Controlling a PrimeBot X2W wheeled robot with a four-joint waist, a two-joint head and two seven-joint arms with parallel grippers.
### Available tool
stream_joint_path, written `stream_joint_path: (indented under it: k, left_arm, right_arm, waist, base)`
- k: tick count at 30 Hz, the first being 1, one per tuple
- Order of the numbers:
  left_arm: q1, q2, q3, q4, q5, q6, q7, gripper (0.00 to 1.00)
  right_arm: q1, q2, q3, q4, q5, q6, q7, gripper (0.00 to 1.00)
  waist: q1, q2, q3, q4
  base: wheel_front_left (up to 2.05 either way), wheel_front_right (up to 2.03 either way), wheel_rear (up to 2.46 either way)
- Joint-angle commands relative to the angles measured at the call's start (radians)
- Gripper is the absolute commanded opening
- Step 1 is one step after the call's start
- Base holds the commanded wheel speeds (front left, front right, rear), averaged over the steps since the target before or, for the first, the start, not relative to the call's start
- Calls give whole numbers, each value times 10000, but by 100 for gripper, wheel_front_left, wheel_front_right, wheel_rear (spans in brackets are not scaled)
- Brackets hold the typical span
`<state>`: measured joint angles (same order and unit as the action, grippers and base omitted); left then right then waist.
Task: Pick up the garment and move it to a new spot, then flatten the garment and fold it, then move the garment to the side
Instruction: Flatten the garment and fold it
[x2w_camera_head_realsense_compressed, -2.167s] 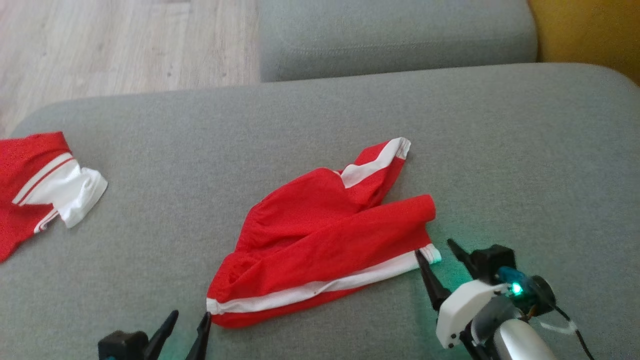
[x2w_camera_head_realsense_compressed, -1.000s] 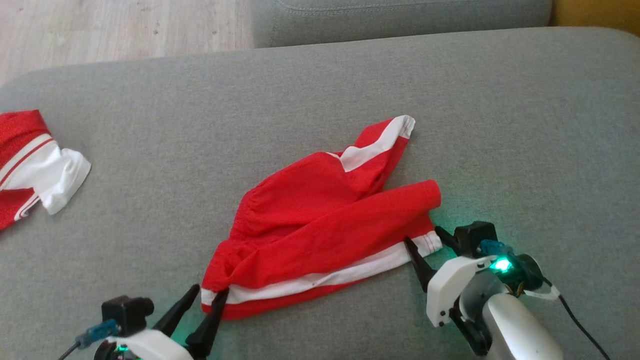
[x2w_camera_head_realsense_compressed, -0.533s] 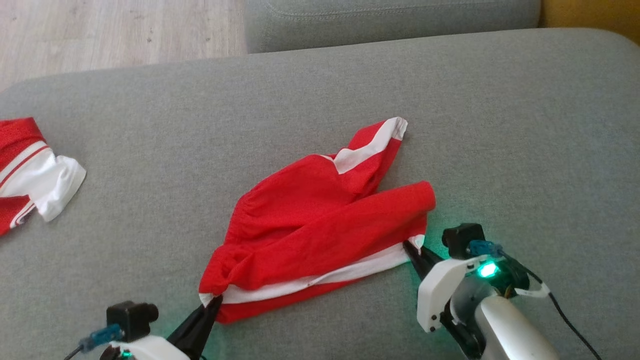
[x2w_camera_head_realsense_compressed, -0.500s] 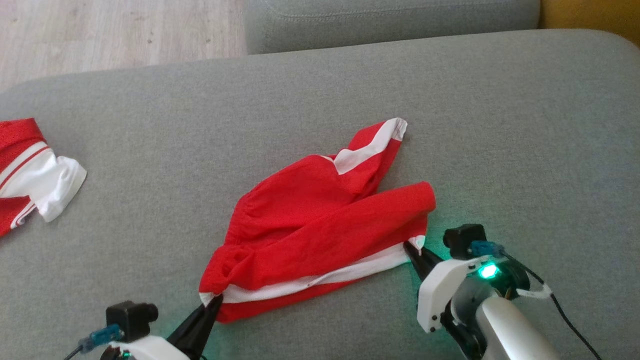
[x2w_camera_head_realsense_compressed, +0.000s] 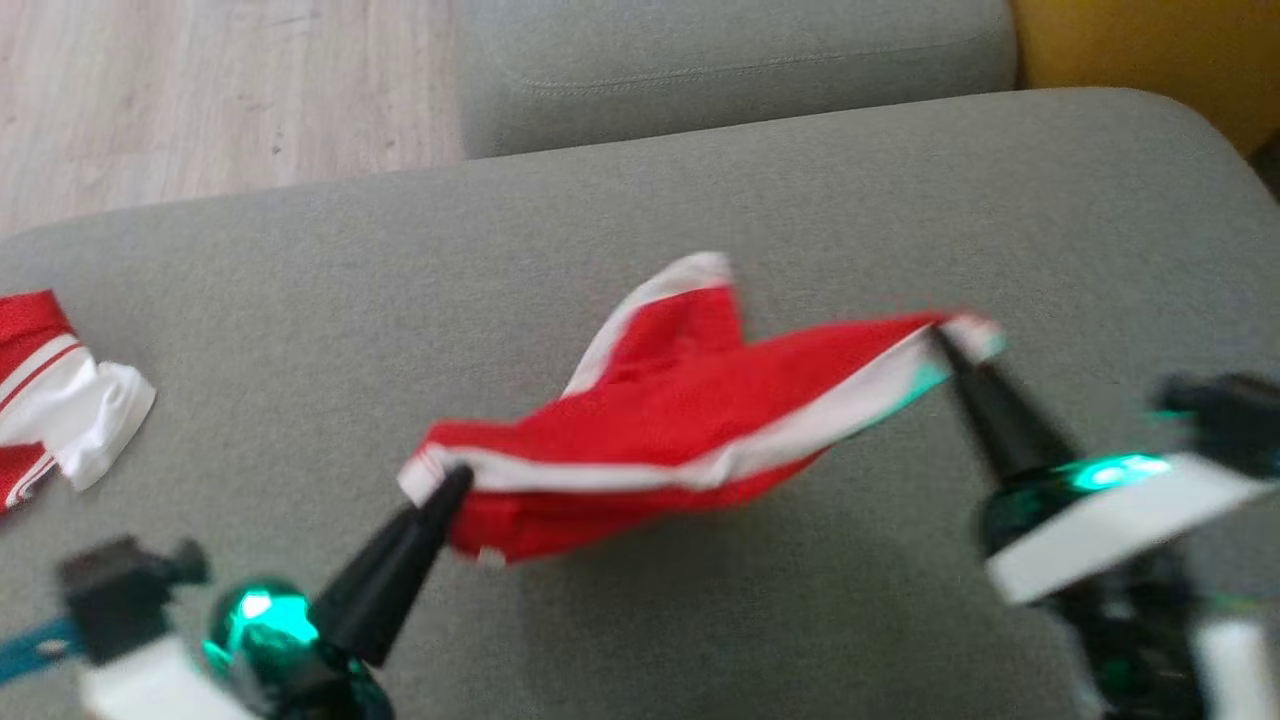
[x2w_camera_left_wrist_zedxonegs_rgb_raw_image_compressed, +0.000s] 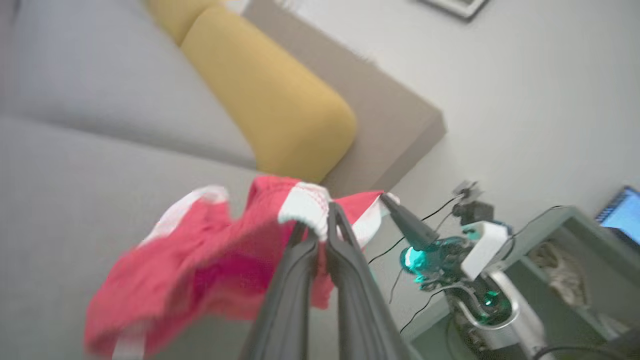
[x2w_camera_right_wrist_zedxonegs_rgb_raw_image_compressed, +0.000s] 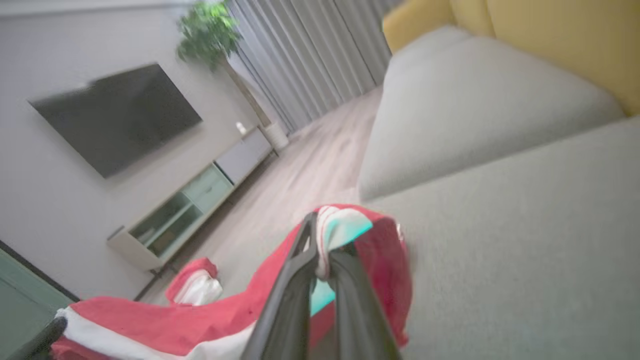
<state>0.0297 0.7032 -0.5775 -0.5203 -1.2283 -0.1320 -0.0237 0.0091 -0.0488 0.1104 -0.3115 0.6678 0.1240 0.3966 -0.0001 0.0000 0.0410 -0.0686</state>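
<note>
A red garment (x2w_camera_head_realsense_compressed: 690, 430) w/ white trim is seen stretched btwn two grippers above a grey sofa seat (x2w_camera_head_realsense_compressed: 640, 620). Its white-banded edge is pulled into a near-straight line, and the rest hangs in loose folds below. Whether the lowest fold touches the seat can't be told, as the pic is motion-blurred. One white-edged opening is stuck up behind the taut edge, toward the back of the seat.

The garment's near-left corner is pinched by the left gripper (x2w_camera_head_realsense_compressed: 455, 482), its dark fingers pressed together on the white band. The far-right corner is pinched the same way by the right gripper (x2w_camera_head_realsense_compressed: 948, 340), fingers closed on the white hem — green light from the wrist is cast on the fabric there.

A second red-and-white garment (x2w_camera_head_realsense_compressed: 60, 400) is laid at the seat's left edge, well apart. Behind the seat a grey cushion (x2w_camera_head_realsense_compressed: 720, 60) is seen, w/ a yellow cushion (x2w_camera_head_realsense_compressed: 1130, 60) to its right and pale wood floor (x2w_camera_head_realsense_compressed: 200, 90) to its left. In the right wrist view's bkgd, a wall-mounted TV (x2w_camera_right_wrist_zedxonegs_rgb_raw_image_compressed: 120, 115), a low cabinet (x2w_camera_right_wrist_zedxonegs_rgb_raw_image_compressed: 190, 215) and a potted plant (x2w_camera_right_wrist_zedxonegs_rgb_raw_image_compressed: 210, 30) are shown.
</note>
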Motion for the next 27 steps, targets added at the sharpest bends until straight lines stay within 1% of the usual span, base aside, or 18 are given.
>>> stream_joint_path:
  k: [1,4,6,8,11,13,14,15,17,18,20,23,26,27]
  left_arm:
    - [-592,436,732,-830,-222,14,-105,0]
    - [-981,877,1416,-2273,-787,65,58,0]
    - [-1447,997,1880,-2900,-1346,141,165,0]
    - [-2135,1122,2331,-3191,-1837,280,372,0]
    - [-3439,1184,2761,-3116,-2564,509,821,0]
    - [-4472,1209,2905,-2704,-2815,669,1195,0]
    - [-5018,1203,2927,-2377,-2865,762,1389,0]
    - [-5018,1203,2927,-2377,-2865,762,1389,0]
    - [-6172,1144,2842,-1506,-2691,885,1764,0]
    - [-6755,1000,2737,-965,-2588,941,1896,0]
    - [-7994,622,2450,257,-2224,1043,2119,0]
    - [-9862,-151,1918,2455,-1289,946,2146,0]
    - [-11539,-1013,1601,4733,-98,756,1503,0]
    - [-12035,-1185,1448,5389,342,618,1290,0]
  right_arm:
    - [-272,-97,-92,-979,219,67,273,0]
    - [-492,-70,-818,-2625,813,67,1075,0]
    - [-949,-50,-1262,-3251,1092,67,1557,0]
    - [-1610,-35,-1633,-3554,1196,67,2016,0]
    - [-2823,-22,-2074,-3375,1150,67,2533,0]
    - [-3674,-19,-2262,-2786,1177,67,2659,0]
    - [-4176,-18,-2299,-2445,950,67,2731,0]
    - [-4176,-18,-2299,-2445,950,67,2731,0]
    - [-5219,-17,-2238,-1495,829,67,2664,0]
    - [-5783,-17,-2169,-970,638,67,2572,0]
    - [-6944,-17,-2023,179,426,67,2261,0]
    - [-8688,-16,-1750,2080,133,67,1479,0]
    - [-10377,-16,-1542,3979,80,67,384,0]
    - [-10908,-16,-1510,4644,166,67,-33,0]
  waist:
    - [1,0,-30,-73]
    - [1,0,82,-240]
    - [1,0,244,-316]
    - [1,0,496,-373]
    - [1,0,1043,-401]
    - [1,0,1561,-385]
    - [1,0,1863,-368]
    - [1,0,1863,-368]
    - [1,0,2455,-319]
    - [1,0,2732,-278]
    - [1,0,3361,-175]
    - [1,0,4038,-56]
    - [1,0,4509,0]
    - [1,0,4640,-26]
  base:
    - [0,0,0]
    - [0,0,0]
    - [0,0,0]
    - [0,0,0]
    - [0,0,0]
    - [0,0,0]
    - [0,0,0]
    - [0,0,0]
    - [0,0,0]
    - [0,0,0]
    - [0,0,0]
    - [0,0,0]
    - [0,0,0]
    - [0,0,0]
